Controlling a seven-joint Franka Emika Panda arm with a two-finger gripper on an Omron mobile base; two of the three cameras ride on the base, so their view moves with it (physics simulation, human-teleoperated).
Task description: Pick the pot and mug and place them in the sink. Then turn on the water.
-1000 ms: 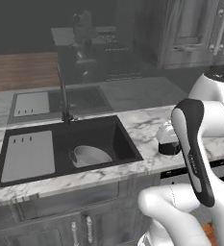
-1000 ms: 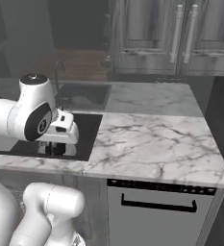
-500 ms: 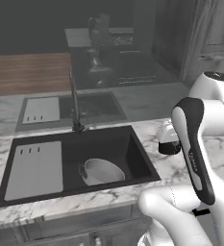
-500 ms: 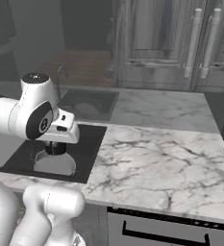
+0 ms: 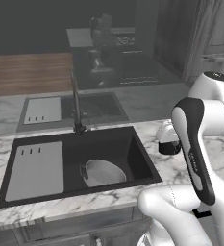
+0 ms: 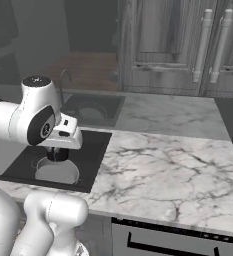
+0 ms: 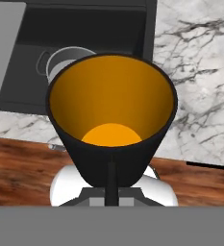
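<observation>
Item: mug [image 7: 111,125], black outside, orange inside, mouth toward the hand camera. Held by the tool [image 7: 111,185], whose fingers are pressed together on the mug's thin black handle. From the left base camera the mug shows as a small dark shape under the white hand, above the marble bench [image 5: 178,166], just right of the sink's right edge.

Item: pot [image 5: 103,172], grey metal, upright, already on the floor of the sink [image 5: 36,144], in its right-hand half beside the pale slotted drain panel [image 5: 35,169].

Item: faucet [image 5: 76,108], dark gooseneck, at the back rim of the sink; no stream visible.

Governing relation: the sink lies to the left of the carried mug as the robot faces it, and lower. From the hand camera the pot's rim peeks out just beyond the mug's far edge. Judged next need: carry the mug leftward over the rim, then down, clear of the pot.
</observation>
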